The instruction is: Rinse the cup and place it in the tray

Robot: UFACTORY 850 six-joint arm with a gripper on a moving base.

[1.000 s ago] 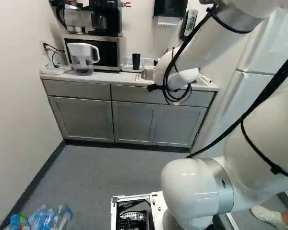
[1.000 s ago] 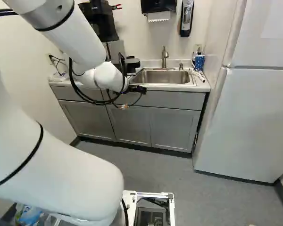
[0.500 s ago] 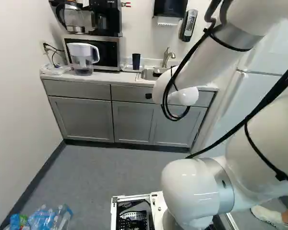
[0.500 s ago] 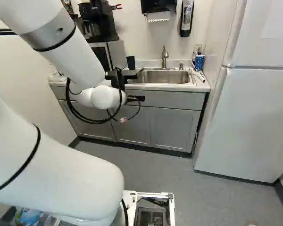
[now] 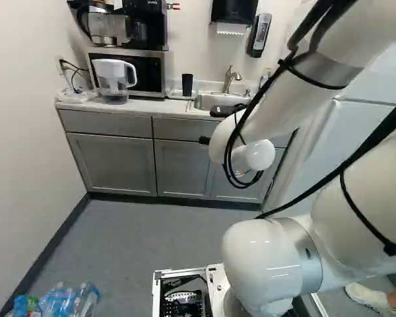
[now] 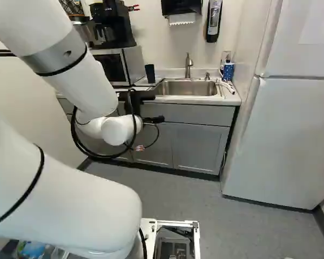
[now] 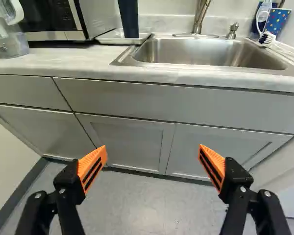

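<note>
The black gripper [image 6: 138, 96] is in front of the counter's edge in the right base view, its fingertips hard to make out there. In the wrist view the gripper [image 7: 153, 151] stands wide open, nothing between its orange pads, facing the grey cabinet fronts. A dark cup [image 7: 129, 18] stands on the shallow white tray [image 7: 108, 40] between microwave and sink, ahead of the gripper and higher up. The same cup [image 5: 187, 84] shows whole in the left base view. A steel sink [image 7: 196, 51] with a faucet [image 7: 201, 17] lies beside the tray.
Left of the tray are a microwave [image 5: 145, 71] and a water pitcher [image 5: 115, 78]. A blue patterned cup [image 6: 228, 70] and a brush [image 7: 267, 39] stand right of the sink. A fridge [image 6: 281, 135] borders the counter. Bottles [image 5: 69, 300] lie at the lower left.
My arm's wrist has come down and the gripper has drawn back from above the counter to in front of its edge. Cup and tray stand where they were; the base has not moved.
</note>
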